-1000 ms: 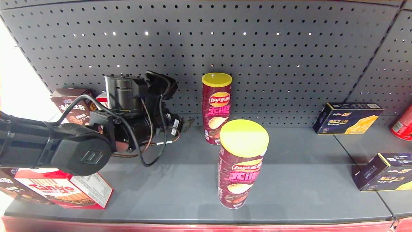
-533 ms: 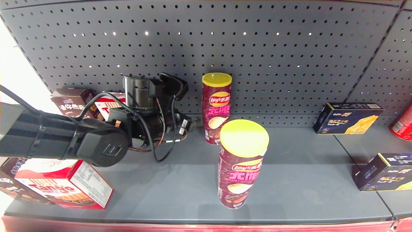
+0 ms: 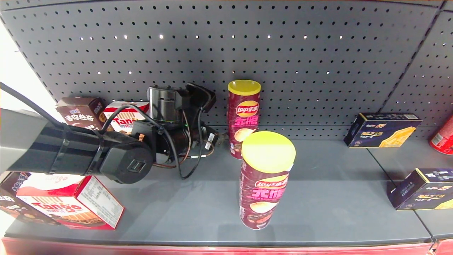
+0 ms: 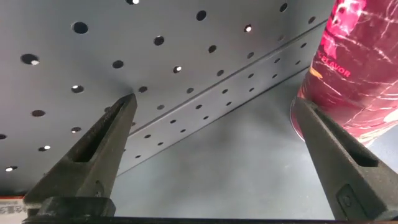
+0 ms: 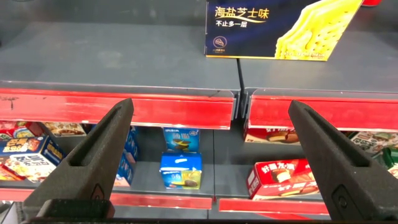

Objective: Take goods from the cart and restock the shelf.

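Two maroon chip cans with yellow lids stand upright on the grey shelf [image 3: 336, 191]. The back can [image 3: 244, 117] is against the pegboard and the front can [image 3: 265, 177] is nearer the shelf edge. My left gripper [image 3: 221, 137] lies low at the back of the shelf, just left of the back can, at its base. In the left wrist view the left gripper [image 4: 212, 102] is open, nothing between its fingers, and the back can [image 4: 360, 62] touches the outer side of one finger [image 4: 329, 149]. My right gripper [image 5: 210, 104] is open and empty, facing the shelf's red front edge [image 5: 118, 102].
Red-and-white wafer boxes [image 3: 70, 207] [image 3: 124, 118] and a brown box [image 3: 79, 111] sit left, under and behind my left arm. Dark blue boxes [image 3: 384, 129] [image 3: 421, 189] and a red can [image 3: 442, 138] stand right. Lower shelves hold boxed goods [image 5: 180, 169].
My left arm has slid to the right along the back of the shelf. The back chip can has shifted a little to the right with the gripper against it.
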### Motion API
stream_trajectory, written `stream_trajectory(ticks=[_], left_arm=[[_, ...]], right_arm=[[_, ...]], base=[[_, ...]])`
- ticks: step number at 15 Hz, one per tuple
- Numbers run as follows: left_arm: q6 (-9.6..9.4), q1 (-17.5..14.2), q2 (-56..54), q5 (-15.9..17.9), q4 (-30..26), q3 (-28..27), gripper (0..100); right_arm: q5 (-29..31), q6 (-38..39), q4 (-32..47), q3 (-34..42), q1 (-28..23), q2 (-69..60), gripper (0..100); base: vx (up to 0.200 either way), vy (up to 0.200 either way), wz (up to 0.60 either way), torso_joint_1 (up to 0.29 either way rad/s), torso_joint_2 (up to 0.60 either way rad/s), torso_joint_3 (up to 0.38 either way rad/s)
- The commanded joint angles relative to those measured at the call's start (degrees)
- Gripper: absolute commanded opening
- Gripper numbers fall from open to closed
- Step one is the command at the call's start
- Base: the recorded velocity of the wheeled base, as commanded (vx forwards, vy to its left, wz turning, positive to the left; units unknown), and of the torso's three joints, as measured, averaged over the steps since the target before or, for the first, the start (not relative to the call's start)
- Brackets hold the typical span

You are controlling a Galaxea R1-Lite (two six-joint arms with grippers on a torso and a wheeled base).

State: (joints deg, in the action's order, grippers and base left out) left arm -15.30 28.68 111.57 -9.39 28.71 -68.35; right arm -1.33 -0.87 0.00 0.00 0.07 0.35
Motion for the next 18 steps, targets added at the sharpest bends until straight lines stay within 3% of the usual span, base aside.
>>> stream_trajectory(ticks=[1,11,15,18], left_arm=[[0.01,0.14,0.49,-0.02,0.12,-0.03,100],[0.53,-0.38,-3.73,0.07,0.12,-0.29,100],[4.66,2.60,-16.29,-1.16,1.17,5.69,100],[6.86,3.13,-27.46,-2.21,1.09,14.65,100]], right_arm=[[-0.08,-0.01,0.00,0.00,0.01,0.09,100],[-0.08,-0.01,0.00,0.00,0.01,0.09,100],[-0.08,-0.01,0.00,0.00,0.01,0.09,100],[-0.08,-0.01,0.00,0.00,0.01,0.09,100]], base=[[0.000,0.000,0.00,0.000,0.00,0.000],[0.000,0.000,0.00,0.000,0.00,0.000],[0.000,0.000,0.00,0.000,0.00,0.000],[0.000,0.000,0.00,0.000,0.00,0.000]])
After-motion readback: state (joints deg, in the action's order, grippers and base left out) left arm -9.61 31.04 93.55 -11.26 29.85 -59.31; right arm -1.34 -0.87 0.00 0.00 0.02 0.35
